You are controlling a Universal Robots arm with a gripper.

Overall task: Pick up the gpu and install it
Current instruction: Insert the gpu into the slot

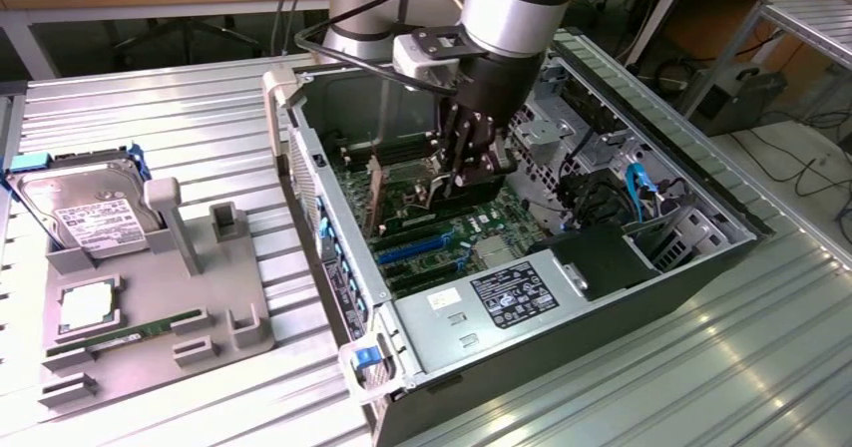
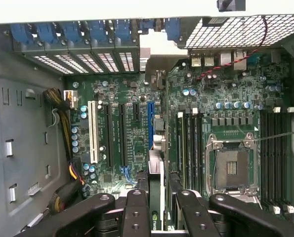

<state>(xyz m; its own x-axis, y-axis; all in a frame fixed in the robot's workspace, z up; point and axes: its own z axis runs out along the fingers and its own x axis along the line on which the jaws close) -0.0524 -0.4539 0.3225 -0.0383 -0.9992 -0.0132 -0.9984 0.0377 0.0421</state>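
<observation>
Graphics card clenched edgewise in end effector. Hangs over green motherboard near blue slot, inside open computer case.

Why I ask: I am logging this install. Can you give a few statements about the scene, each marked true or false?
1. The gripper holds the gpu inside the open computer case. True.
2. The hard drive sits inside the case. False: it rests on the grey holder outside it, at the exterior view's left.
3. The CPU socket on the motherboard has no cooler over it. True.
4. The gripper carries the green memory stick. False: that stick lies on the grey holder.
</observation>
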